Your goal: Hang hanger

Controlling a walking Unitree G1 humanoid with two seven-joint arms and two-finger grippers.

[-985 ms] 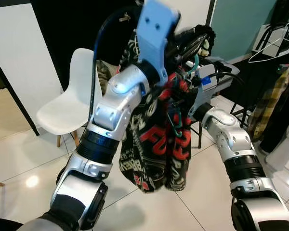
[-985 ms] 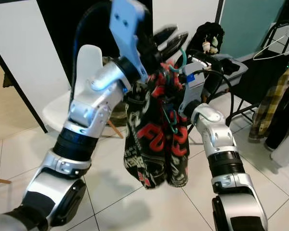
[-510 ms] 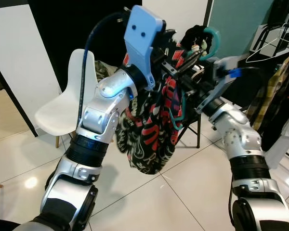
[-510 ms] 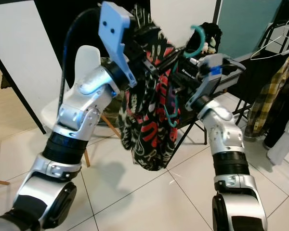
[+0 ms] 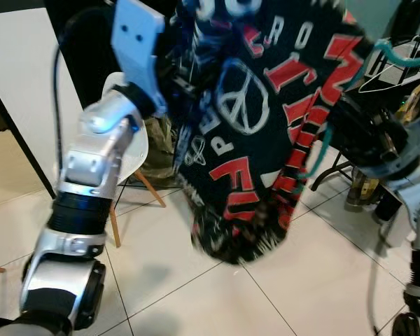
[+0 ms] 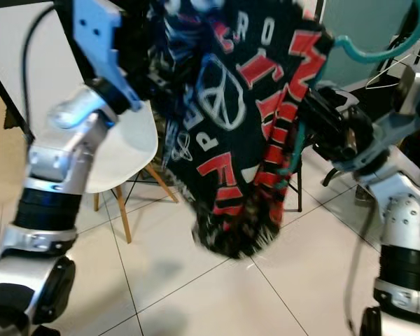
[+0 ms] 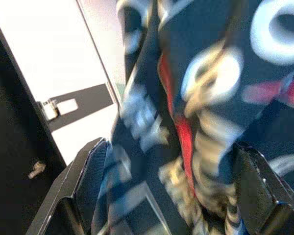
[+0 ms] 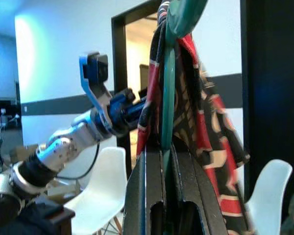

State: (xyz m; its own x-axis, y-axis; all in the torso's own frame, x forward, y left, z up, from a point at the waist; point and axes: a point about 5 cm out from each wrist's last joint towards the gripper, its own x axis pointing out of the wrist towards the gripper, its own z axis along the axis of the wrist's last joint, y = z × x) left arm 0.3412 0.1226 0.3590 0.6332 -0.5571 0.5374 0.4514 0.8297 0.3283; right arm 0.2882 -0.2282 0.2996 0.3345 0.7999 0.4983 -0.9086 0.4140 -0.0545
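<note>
The right pincer [image 8: 167,171] is clenched on the teal plastic hanger [image 8: 167,112], the left pincer [image 7: 171,196] is open at the black-and-red printed garment [image 5: 266,140] draped on it; best keep the hook [image 6: 371,50] upright and free above the right pincer.

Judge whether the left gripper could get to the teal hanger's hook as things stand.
Probably not. The left gripper is open at the black-and-red garment, which hangs spread between it and the teal hanger; the hook sits on the far side, above the right gripper that pinches the hanger.
</note>
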